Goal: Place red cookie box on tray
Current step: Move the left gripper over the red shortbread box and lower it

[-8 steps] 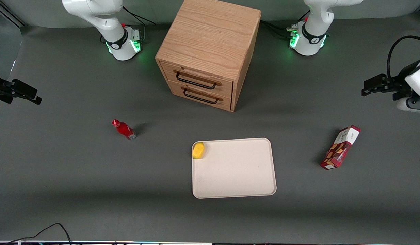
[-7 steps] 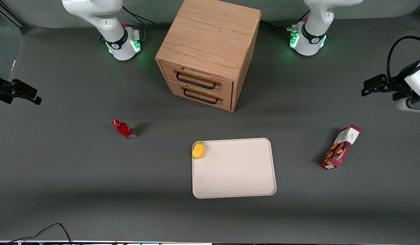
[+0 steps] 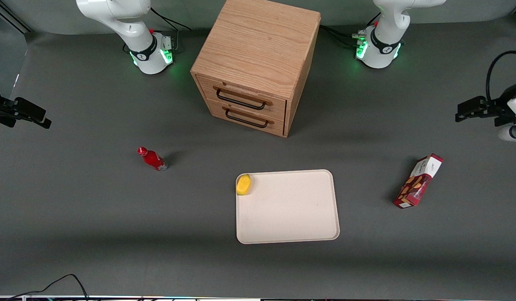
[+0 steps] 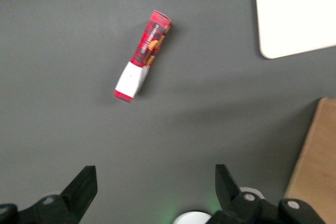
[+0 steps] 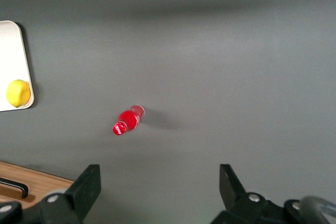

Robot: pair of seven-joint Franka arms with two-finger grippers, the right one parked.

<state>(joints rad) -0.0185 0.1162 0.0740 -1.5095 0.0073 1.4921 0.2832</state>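
Observation:
The red cookie box (image 3: 418, 180) lies flat on the grey table toward the working arm's end, its white panel at the end farther from the front camera. It also shows in the left wrist view (image 4: 143, 56). The cream-beige tray (image 3: 291, 213) lies near the table's middle, and one of its corners shows in the left wrist view (image 4: 294, 14). My left gripper (image 3: 465, 112) hangs above the table, farther from the front camera than the box and well apart from it. In the wrist view the gripper (image 4: 155, 182) is open and empty.
A yellow lemon (image 3: 243, 184) sits in a tray corner. A small red bottle (image 3: 152, 159) lies toward the parked arm's end. A wooden two-drawer cabinet (image 3: 254, 62) stands farther from the front camera than the tray; its edge shows in the left wrist view (image 4: 315, 171).
My left gripper has shifted sideways toward the working arm's end of the table and slightly nearer the front camera. The box, tray and other things have not moved.

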